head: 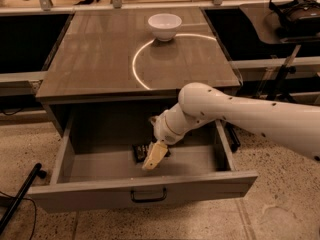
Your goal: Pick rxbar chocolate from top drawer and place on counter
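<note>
your worktop [95,59] is a square, brown-grey, glossy slab capping the grey cabinet. one thing sits directly on it: a white bowl [164,26], upright, near the far edge and right of centre. a thin bright arc line [137,66] curves across the surface, starting by the bowl's base and sweeping left and toward you. under the worktop you see the top drawer [100,196] standing open, and on its floor lies the rxbar chocolate [140,151], flat, near the middle. the jaws are down inside that drawer, over the bar's middle. you can't tell whether they touch it.
</note>
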Motion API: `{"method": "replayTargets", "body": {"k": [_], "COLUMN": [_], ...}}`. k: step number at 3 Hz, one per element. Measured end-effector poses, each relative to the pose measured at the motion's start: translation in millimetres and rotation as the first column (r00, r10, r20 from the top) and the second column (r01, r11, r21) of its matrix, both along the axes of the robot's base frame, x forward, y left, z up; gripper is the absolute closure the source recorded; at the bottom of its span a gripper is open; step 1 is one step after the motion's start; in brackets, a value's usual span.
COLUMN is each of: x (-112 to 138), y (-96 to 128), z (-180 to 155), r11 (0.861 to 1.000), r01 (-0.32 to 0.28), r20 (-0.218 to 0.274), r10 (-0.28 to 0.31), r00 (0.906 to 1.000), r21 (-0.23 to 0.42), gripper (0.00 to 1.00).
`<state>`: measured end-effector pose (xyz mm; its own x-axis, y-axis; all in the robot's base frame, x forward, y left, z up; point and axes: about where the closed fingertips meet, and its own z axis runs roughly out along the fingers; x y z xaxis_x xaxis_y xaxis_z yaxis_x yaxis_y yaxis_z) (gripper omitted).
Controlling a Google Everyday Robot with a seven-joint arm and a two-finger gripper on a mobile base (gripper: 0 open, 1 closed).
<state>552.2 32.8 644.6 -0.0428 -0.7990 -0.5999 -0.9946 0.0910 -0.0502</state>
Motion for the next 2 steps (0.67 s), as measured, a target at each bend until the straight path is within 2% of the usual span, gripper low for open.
{"method": "replayTargets", "body": {"k": [2], "x": [-3], "y": [9], "z": [-28], "r11": [0.999], "r01": [-0.009], "r20": [-0.029], "r10": [0.008], "r00": [0.9995], "r21": [-0.042], "gripper": [0.0]}}
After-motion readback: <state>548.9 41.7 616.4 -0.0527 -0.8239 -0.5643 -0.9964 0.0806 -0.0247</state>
